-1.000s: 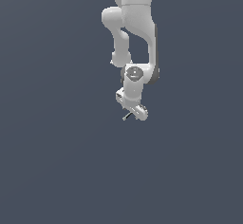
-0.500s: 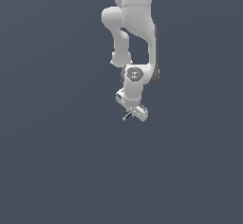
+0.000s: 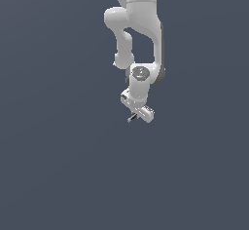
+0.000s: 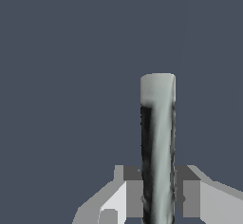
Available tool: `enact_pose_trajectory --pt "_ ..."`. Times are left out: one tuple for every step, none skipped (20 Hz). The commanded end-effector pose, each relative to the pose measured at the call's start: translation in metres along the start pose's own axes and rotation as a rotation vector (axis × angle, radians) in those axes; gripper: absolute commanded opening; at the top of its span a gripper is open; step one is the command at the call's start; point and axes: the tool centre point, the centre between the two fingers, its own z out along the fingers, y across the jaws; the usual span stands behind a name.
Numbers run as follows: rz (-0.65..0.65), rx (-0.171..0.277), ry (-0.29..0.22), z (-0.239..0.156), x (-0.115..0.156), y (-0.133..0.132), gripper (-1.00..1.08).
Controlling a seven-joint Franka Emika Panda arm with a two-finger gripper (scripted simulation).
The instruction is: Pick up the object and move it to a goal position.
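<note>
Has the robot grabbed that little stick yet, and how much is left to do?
Done: the pick-up. In the wrist view the stick sits clamped between the gripper fingers. In hand: the arm holds it; its tip pokes out below the gripper in the exterior view. Left: delivering it; no goal marker is visible, so the remaining distance is unclear.

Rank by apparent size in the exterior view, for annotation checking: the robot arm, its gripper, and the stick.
1. Robot arm, largest.
2. Gripper, much smaller.
3. Stick, smallest; only a sliver shows beside the gripper, the rest hidden.
</note>
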Motion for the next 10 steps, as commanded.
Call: enact_pose_trajectory --pt "-0.001 0.001 0.0 -0.009 -0.008 -0.005 -1.0" --pt "-0.001 0.001 0.0 -0.013 -0.012 -0.007 -1.0" --pt "-0.001 0.001 0.0 -0.018 -0.017 -0.01 -1.0" --pt "-0.001 0.001 0.0 -0.024 -0.022 -0.012 -1.0" --pt "-0.001 0.001 0.0 -0.03 -0.028 -0.015 -1.0" --pt "-0.001 0.001 0.0 -0.036 -0.033 -0.018 -1.0" --pt "-0.001 0.001 0.0 -0.043 -0.039 -0.022 -1.0" --pt "-0.001 0.001 0.0 -0.05 -0.046 -0.026 -1.0" --pt "-0.001 0.001 0.0 -0.058 -0.053 -0.03 -1.0" --pt "-0.001 0.001 0.0 -0.065 -0.06 -0.033 -1.0"
